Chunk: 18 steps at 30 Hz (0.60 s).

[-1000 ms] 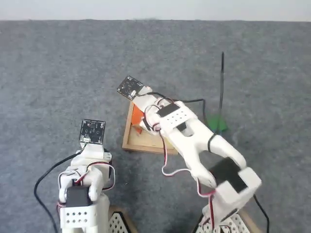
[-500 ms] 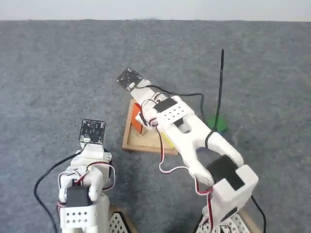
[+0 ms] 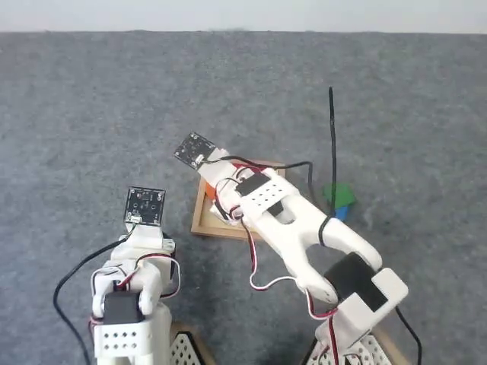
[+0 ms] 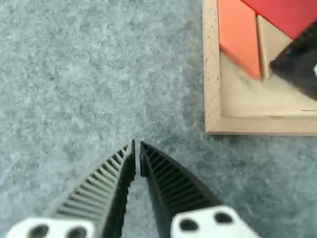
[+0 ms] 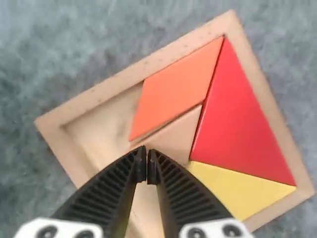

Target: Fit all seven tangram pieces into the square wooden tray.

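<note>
The high view looks steeply down over the table [image 3: 76, 99] from afar, each wrist view faces down from close by, and all 3 share the wooden tray [image 3: 199, 209].

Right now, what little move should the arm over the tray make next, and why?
Probably keep the right gripper down in the tray and nudge the plain wood piece snug against the orange one. The gripper is shut on nothing, and the tray holds an orange piece, a plain wood piece, a red piece and a yellow piece, with bare wood yet to fill.
</note>
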{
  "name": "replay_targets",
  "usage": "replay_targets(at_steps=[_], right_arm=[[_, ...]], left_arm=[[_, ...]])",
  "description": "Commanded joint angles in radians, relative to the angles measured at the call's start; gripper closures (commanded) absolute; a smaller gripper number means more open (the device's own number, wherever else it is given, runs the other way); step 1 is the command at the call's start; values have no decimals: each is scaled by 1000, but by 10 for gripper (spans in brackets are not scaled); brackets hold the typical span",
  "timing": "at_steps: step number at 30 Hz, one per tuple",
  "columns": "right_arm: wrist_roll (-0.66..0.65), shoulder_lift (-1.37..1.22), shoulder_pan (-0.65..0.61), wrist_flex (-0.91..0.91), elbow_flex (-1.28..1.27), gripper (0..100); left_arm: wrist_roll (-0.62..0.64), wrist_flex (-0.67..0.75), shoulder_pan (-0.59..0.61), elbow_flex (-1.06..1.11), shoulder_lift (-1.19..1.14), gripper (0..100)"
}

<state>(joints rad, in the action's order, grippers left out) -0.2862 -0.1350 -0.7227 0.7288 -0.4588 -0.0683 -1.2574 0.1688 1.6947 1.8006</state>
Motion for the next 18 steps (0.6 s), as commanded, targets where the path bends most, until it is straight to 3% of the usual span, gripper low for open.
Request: replay_targets(at_steps=[1, 11, 18], right_arm=[[6, -19, 1, 4, 60, 979], [3, -99, 1, 10, 180, 979], [2, 151, 21, 99, 112, 979]], left_arm=[[-2, -3, -6, -10, 17, 979], [-2, -3, -6, -10, 17, 979], [-2, -3, -6, -10, 17, 979]])
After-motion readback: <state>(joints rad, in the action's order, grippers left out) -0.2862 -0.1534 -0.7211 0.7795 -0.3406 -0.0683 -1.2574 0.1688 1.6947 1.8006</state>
